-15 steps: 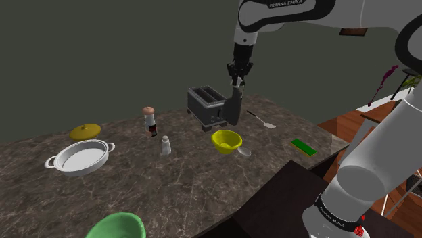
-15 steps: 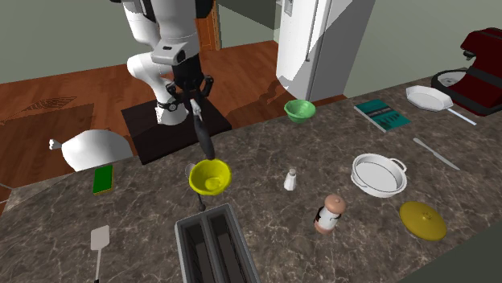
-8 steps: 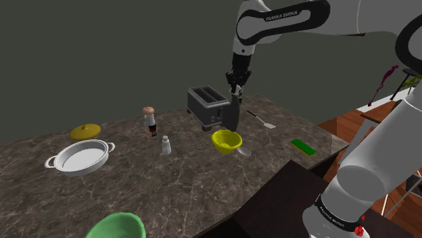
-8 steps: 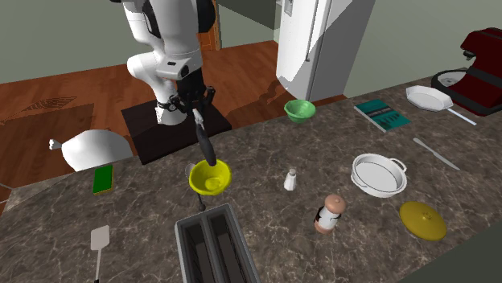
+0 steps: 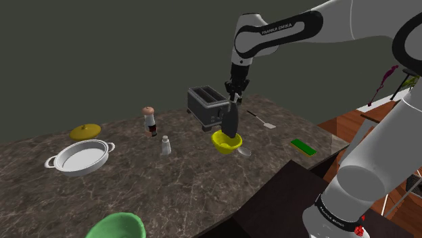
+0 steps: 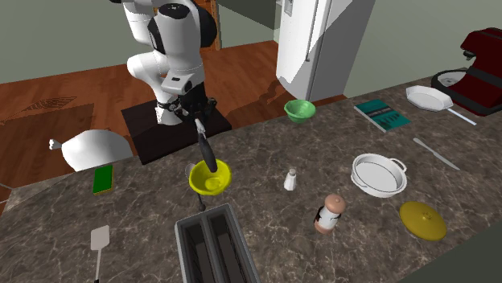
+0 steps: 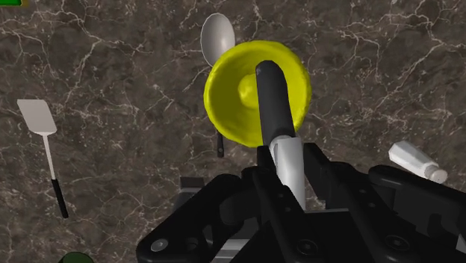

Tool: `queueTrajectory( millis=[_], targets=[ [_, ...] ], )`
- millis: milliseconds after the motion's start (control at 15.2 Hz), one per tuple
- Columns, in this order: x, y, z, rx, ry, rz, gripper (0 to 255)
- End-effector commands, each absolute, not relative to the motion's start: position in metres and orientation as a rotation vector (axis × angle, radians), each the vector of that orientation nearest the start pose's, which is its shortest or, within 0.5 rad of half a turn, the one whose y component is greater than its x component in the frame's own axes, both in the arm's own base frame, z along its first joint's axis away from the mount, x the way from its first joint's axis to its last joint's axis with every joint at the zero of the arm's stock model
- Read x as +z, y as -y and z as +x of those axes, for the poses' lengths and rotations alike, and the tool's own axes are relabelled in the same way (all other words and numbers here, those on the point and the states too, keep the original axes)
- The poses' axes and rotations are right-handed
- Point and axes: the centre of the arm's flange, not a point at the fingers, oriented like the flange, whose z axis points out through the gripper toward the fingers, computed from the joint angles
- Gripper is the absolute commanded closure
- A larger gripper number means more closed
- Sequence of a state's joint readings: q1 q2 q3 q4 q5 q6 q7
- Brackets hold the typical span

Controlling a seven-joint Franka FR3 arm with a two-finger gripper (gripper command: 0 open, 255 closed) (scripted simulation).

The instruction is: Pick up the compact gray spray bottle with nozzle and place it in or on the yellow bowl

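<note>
Wrist view places the compact dark gray spray bottle with a pale neck straight ahead of the black two-finger gripper, whose fingers are closed onto that neck, so the bottle is held by its upper end. Its long axis runs on from the hand, and its dark lower end is seen against the middle of the round yellow bowl. In the shoulder view the bottle hangs almost upright below the gripper, leaning slightly, with its base overlapping the bowl opening; whether the base touches the bowl floor cannot be told. A short descent along the bottle's own axis, followed by opening of the fingers, is judged to be what remains. Because the bottle is tall against the shallow bowl, tipping over the rim on release is the risk to be watched. A pale spoon lies just beside the bowl, a gray two-slot toaster stands close behind it, and a white shaker is well apart on the dark marbled counter.
</note>
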State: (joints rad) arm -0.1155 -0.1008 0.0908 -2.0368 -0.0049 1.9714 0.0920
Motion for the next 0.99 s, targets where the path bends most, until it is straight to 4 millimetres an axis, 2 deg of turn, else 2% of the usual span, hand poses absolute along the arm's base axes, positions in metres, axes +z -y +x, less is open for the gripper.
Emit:
queueTrajectory(
  millis=[0,198,726,792,924],
  targets=[
    [0.480,0.012,0.530,-0.057,-0.181,-3.148,255],
    [0.463,0.012,0.530,-0.057,-0.181,-3.148,255],
    [0.463,0.012,0.530,-0.057,-0.181,-3.148,255],
    [0.463,0.012,0.530,-0.057,-0.181,-3.148,0],
    [0.463,0.012,0.530,-0.057,-0.181,-3.148,0]
  ],
)
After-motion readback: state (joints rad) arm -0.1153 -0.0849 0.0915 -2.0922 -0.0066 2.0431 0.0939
